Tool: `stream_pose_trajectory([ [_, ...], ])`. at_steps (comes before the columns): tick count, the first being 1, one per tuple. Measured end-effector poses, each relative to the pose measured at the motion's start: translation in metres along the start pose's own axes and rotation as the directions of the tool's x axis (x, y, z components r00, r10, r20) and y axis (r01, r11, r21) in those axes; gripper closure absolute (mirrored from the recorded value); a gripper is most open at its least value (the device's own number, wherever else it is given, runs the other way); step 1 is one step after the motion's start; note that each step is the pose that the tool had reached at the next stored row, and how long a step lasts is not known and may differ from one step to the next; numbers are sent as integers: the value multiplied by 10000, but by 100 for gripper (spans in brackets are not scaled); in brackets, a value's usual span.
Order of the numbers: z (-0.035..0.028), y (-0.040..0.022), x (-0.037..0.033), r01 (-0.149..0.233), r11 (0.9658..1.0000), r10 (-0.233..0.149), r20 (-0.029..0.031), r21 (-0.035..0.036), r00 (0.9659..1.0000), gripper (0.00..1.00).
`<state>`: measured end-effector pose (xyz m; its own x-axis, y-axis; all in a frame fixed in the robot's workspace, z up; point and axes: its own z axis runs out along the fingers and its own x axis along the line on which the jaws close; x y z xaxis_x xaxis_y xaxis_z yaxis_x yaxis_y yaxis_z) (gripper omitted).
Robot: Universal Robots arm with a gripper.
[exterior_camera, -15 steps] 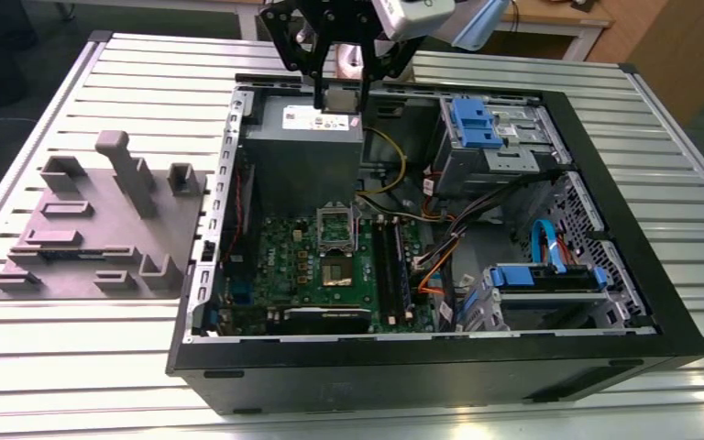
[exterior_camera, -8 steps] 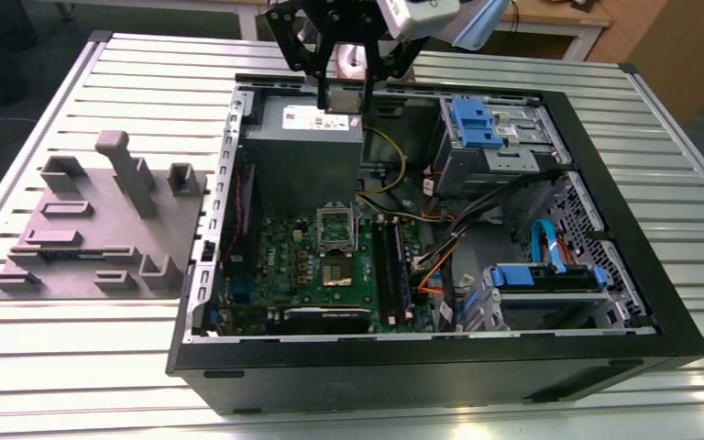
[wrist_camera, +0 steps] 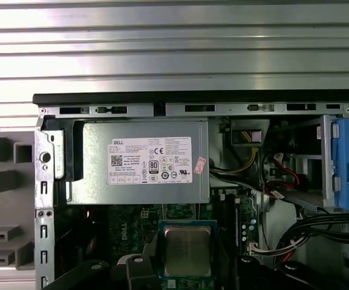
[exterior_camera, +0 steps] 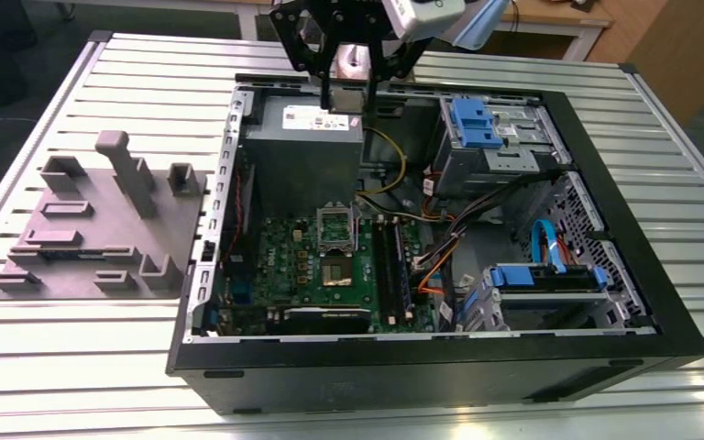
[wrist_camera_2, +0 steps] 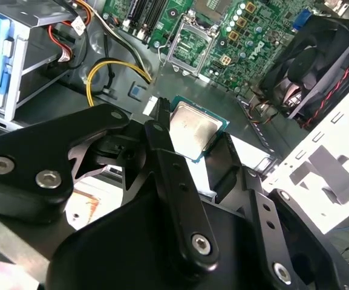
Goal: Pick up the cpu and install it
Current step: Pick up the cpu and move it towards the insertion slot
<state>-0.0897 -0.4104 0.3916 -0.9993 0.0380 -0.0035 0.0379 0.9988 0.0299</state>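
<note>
cpu is sitting gripped between the two black fingers of my hand, which is clenching it by opposite edges. It is lying flat, silvery metal top facing back toward my wrist. Being square, it is showing no long axis, and in the first wrist view its edges are running parallel to the power supply. I am hanging above the open computer case, over its power-supply end. Inside are lying the green motherboard with its socket, a black fan and blue drive brackets. The case is resting on the ribbed tabletop, beside a grey fixture at the exterior view's left.
</note>
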Motion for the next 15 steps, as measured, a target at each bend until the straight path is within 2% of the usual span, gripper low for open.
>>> stream_pose_trajectory([
  [15,0,2,-63,0,10000,0,0,0,10000,53],
])
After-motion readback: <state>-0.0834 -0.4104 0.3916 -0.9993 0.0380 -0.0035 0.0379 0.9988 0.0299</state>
